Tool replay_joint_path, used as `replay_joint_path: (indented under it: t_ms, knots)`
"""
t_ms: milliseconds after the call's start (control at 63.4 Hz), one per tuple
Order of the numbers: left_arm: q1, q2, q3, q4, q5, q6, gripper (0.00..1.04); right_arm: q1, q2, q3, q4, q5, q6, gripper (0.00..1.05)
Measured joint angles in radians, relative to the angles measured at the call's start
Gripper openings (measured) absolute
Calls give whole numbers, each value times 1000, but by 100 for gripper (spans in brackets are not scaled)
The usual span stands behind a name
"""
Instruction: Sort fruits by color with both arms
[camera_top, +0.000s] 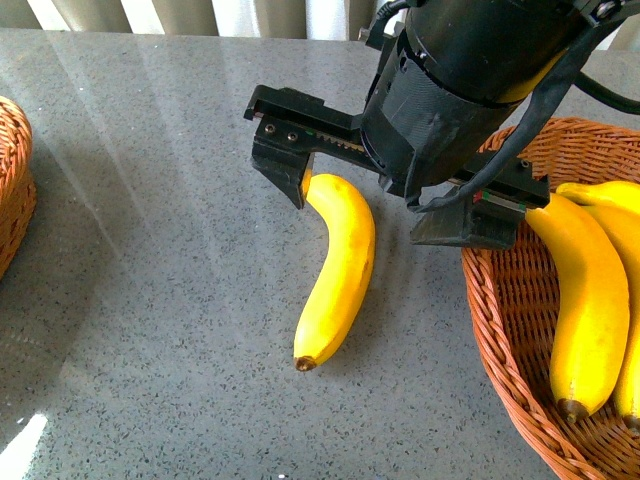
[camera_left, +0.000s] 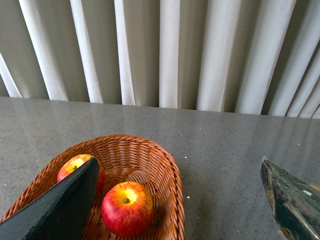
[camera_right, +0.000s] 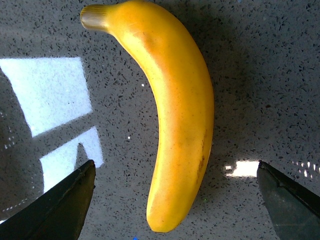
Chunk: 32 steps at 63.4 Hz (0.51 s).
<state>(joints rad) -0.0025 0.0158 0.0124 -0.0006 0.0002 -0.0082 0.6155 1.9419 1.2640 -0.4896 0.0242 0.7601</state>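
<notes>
A curved yellow banana (camera_top: 338, 270) lies on the grey stone tabletop (camera_top: 150, 300), left of a woven wicker basket (camera_top: 505, 330) holding other bananas (camera_top: 585, 300).

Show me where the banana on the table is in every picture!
Front view: the banana lies mid-picture on the grey table, beneath the right gripper.
Left wrist view: not in it; only apples in a basket.
Right wrist view: the banana fills the middle, between the open jaws.
Shared landmark: the speckled grey table shows in all three.
</notes>
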Motion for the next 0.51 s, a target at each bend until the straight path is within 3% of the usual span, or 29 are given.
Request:
replay_joint_path:
  t_ms: [505]
  knots:
    - [0,0,0,0,0,0,96,-7,115,101,-32,8,-42,95]
